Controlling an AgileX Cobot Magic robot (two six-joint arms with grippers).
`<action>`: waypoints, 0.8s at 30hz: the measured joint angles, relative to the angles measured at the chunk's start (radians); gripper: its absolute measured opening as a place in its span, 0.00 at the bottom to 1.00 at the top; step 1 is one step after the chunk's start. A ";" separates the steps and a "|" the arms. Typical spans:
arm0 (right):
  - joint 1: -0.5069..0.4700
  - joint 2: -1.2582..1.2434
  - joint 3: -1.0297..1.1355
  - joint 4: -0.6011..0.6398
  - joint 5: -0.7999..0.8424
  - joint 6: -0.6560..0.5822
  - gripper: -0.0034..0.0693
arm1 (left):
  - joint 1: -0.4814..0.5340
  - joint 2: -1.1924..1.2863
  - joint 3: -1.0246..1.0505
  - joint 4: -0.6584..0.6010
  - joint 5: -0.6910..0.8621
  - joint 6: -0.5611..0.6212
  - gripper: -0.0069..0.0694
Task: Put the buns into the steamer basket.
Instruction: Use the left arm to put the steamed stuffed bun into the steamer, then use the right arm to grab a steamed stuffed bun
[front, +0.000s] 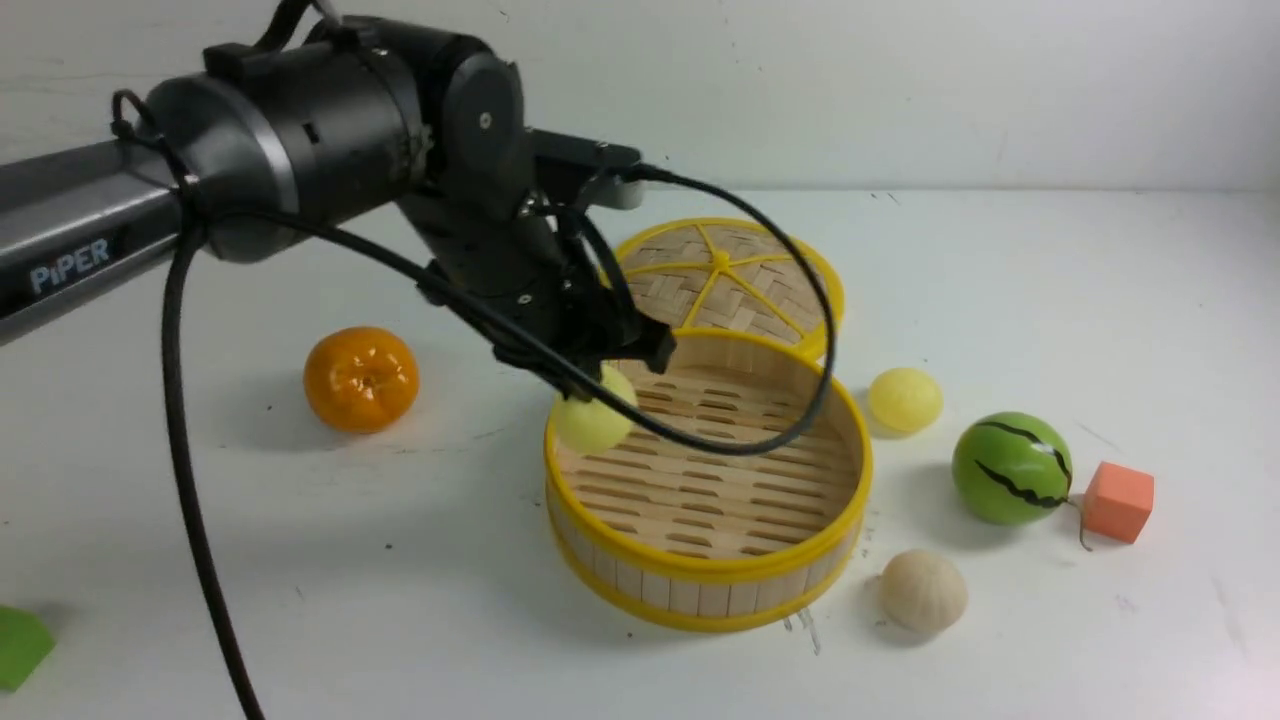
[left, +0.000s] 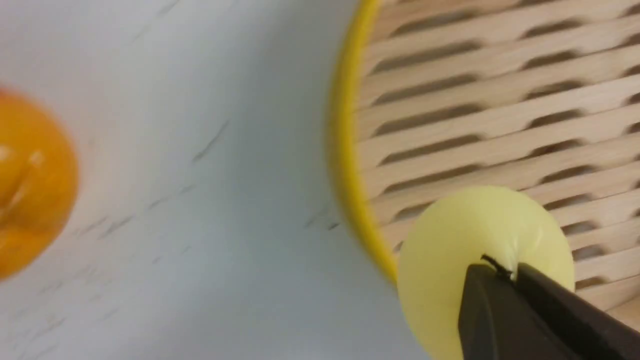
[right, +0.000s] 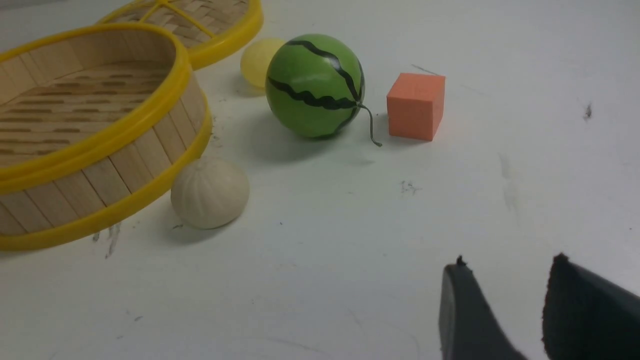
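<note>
My left gripper (front: 592, 385) is shut on a glossy pale yellow bun (front: 592, 420) and holds it in the air over the left rim of the steamer basket (front: 745, 572). In the left wrist view the fingers pinch the bun (left: 450, 250) by its pleated top, above the basket's yellow rim (left: 345, 150). A second pale yellow bun (front: 904, 399) lies on the table right of the basket. A matte beige bun (front: 922, 590) lies at the basket's front right and also shows in the right wrist view (right: 210, 192). My right gripper (right: 505, 267) is open and empty over bare table.
A woven yellow-rimmed lid (front: 725, 275) lies behind the basket. An orange tangerine (front: 361, 378) sits to the left. A green watermelon ball (front: 1011, 468) and an orange cube (front: 1118, 501) sit to the right. A green piece (front: 20, 645) is at the front left edge.
</note>
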 joint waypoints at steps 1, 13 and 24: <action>0.000 0.000 0.000 0.000 0.000 0.000 0.38 | -0.008 0.020 -0.021 -0.002 -0.012 0.005 0.07; 0.000 0.000 0.000 0.000 0.000 0.000 0.38 | -0.012 0.361 -0.333 0.119 0.025 -0.031 0.12; 0.000 0.000 0.000 0.000 0.000 0.000 0.38 | -0.012 0.234 -0.364 0.066 0.208 -0.054 0.62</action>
